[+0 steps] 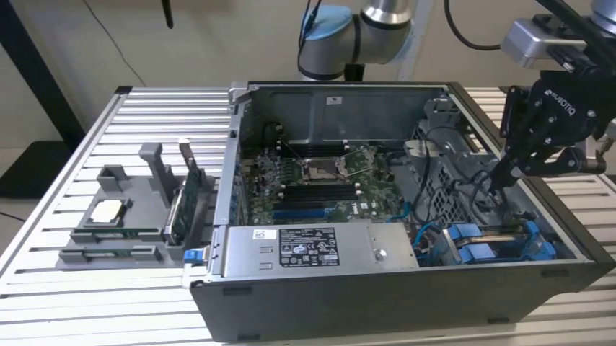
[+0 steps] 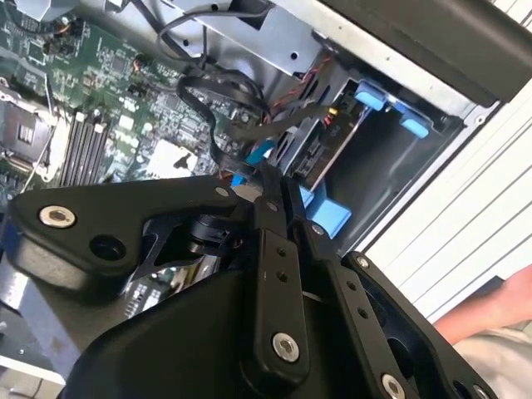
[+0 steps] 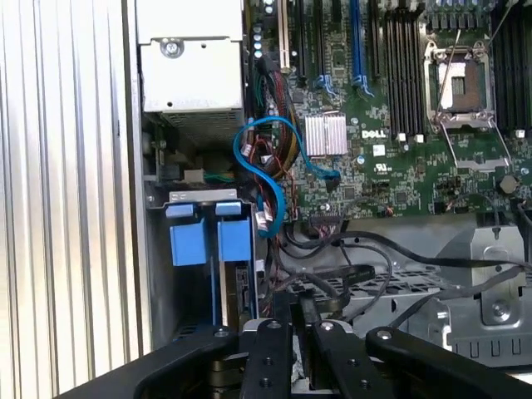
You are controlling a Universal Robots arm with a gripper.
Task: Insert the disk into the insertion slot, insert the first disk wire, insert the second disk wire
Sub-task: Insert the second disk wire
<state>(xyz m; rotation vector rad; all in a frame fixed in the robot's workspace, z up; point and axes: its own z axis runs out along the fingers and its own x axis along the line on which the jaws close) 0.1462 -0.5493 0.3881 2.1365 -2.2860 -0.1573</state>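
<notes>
Slatted metal table (image 1: pixel 58 288), pale, is seen under an open computer case (image 1: pixel 385 303), lid off, interior exposed. Beige wall is seen behind it.

Gripper (image 1: pixel 495 186) is placed at the right of the exterior view and lowered into the case's right-hand section, above the drive area. Its fingers are nearly closed in all views, tips close together in the second wrist view (image 2: pixel 278 179) and the first wrist view (image 3: pixel 295 301). Black wires (image 2: pixel 224 91) are bunched right at the tips. Whether one is pinched between them cannot be told.

The insertion slot (image 1: pixel 539 249) is located at the lower right of the exterior view, in the case's front corner, marked by blue rails and tabs. In the second wrist view the dark bay wall (image 2: pixel 391 158) is seen just beyond the fingertips. The disk (image 2: pixel 320 154) appears seated in it, blue carrier edges showing, with coloured wires running to its near end. How fully it is seated cannot be told. The slot's blue tabs (image 3: pixel 199 237) are also seen in the first wrist view, near the case wall.

The green motherboard (image 1: pixel 327 180) is laid flat at mid-case. A grey box with white stickers (image 1: pixel 308 249) is mounted at the lower centre of the exterior view. A blue cable (image 3: pixel 274 166) is looped between that box and the board.

A grey parts fixture (image 1: pixel 125 216) is set on the table at the left of the exterior view, well apart from the gripper.

A person's hand (image 2: pixel 490 312) is visible past the case edge in the second wrist view.
</notes>
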